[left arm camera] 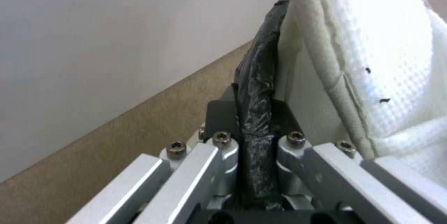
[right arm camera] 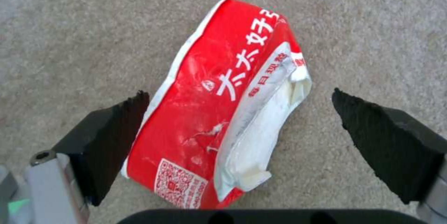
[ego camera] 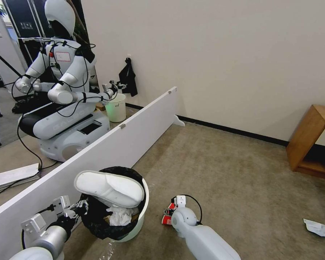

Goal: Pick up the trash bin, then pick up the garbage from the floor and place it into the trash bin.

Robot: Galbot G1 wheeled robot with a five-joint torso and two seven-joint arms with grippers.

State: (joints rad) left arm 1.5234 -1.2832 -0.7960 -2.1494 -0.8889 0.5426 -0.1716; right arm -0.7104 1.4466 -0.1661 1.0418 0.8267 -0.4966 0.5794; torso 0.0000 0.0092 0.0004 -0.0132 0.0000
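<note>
From the head view, the left gripper [ego camera: 80, 208] is clamping the near rim of the trash bin [ego camera: 141, 216], which is sitting low on the left, just in front of a long white board [ego camera: 108, 151] and tilting a little toward the arm. A white slipper [ego camera: 110, 187] is lying across the bin's mouth, with crumpled white tissues [ego camera: 119, 216] bunched under it against the black liner. To the right of the bin, the right gripper [ego camera: 168, 213] is reaching down to the floor [ego camera: 224, 169], right over a red-white snack packet [ego camera: 167, 217] that is peeking out beside the wrist. Farther right, a flat white scrap [ego camera: 319, 228] is lying on the carpet, well apart from everything else. In the left wrist view, the fingers [left arm camera: 223, 116] are pinching closed on a fold of the black bag [left arm camera: 258, 95] at the bin's edge, and the slipper [left arm camera: 372, 60] is looming just beside them. In the right wrist view, the two dark pads [right arm camera: 116, 140] are standing wide apart, straddling the snack packet [right arm camera: 209, 119], which is lying flat on the carpet between them; one pad is touching or almost touching its edge, the other is standing clear of it.
</note>
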